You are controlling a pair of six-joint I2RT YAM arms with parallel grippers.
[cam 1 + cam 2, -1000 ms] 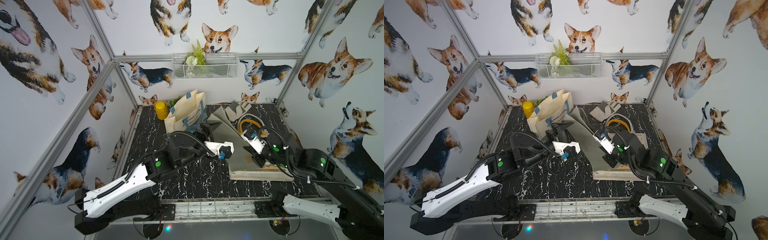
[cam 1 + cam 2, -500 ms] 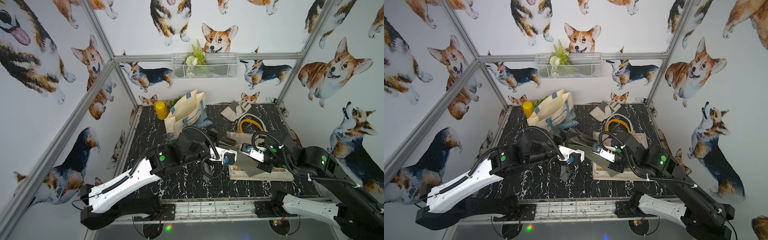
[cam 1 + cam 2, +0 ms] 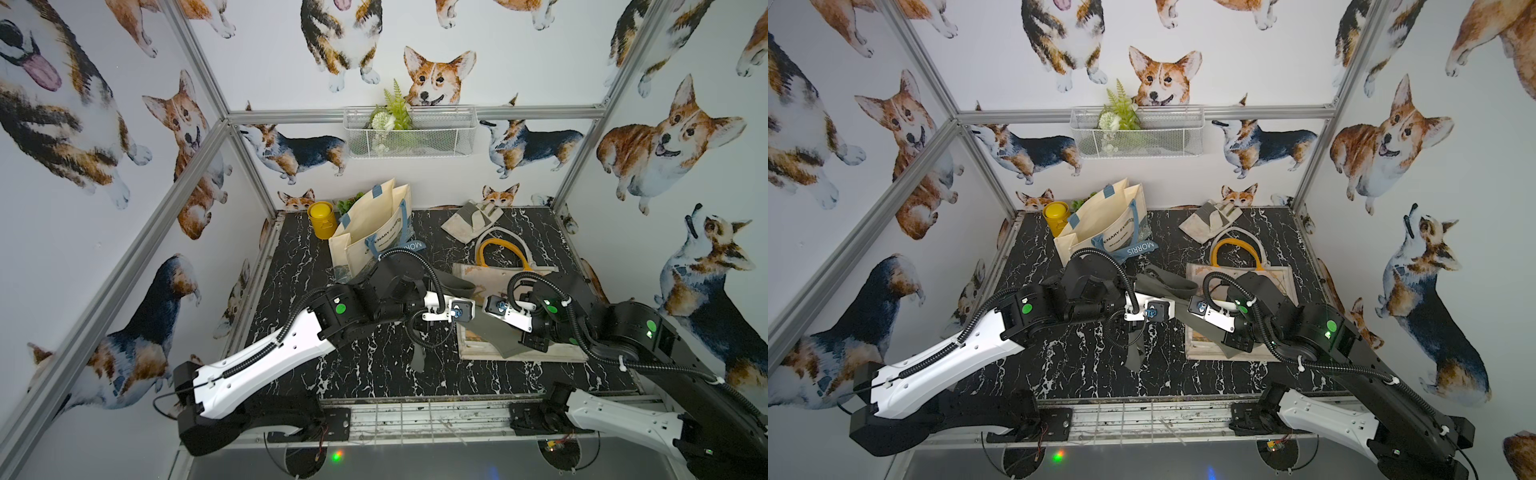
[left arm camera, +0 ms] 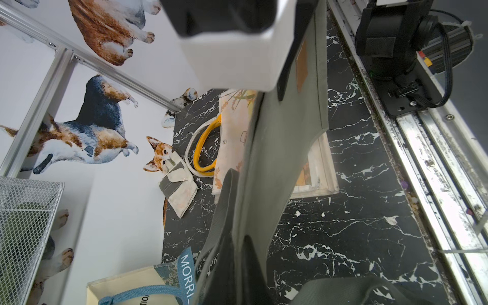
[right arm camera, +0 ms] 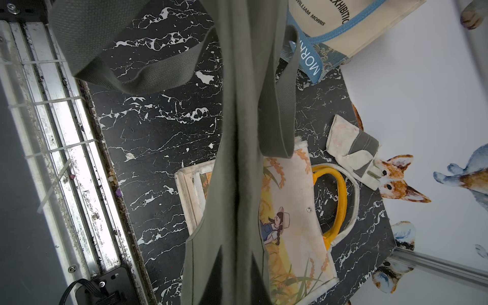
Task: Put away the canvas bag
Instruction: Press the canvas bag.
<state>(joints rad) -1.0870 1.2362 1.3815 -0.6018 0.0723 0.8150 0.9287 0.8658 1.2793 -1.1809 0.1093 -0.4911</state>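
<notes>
The canvas bag [image 3: 496,338] is grey-green, with wide straps of the same colour. It hangs between my two arms over the right half of the table [image 3: 374,374]. My left gripper [image 4: 239,266] is shut on its upper edge, and the dark fingers [image 4: 253,264] press the cloth from both sides. Facing it closely, my right gripper [image 5: 239,277] is shut on the same edge of the bag [image 5: 237,158]. In both top views the two wrists nearly meet, and the fingertips are hidden by the cloth. One strap [image 3: 1167,282] loops behind the left wrist.
A printed bag with yellow handles [image 3: 503,270] lies flat under the hanging cloth. A cream tote with blue handles [image 3: 374,232] stands at the back, next to a yellow canister [image 3: 320,218]. A work glove [image 3: 471,220] lies at the back right. A wire basket [image 3: 409,133] hangs on the wall.
My left gripper came down at the bag and shut on its edge. The bag, held up as a wide sheet by the right gripper, has come down and folded narrower.
</notes>
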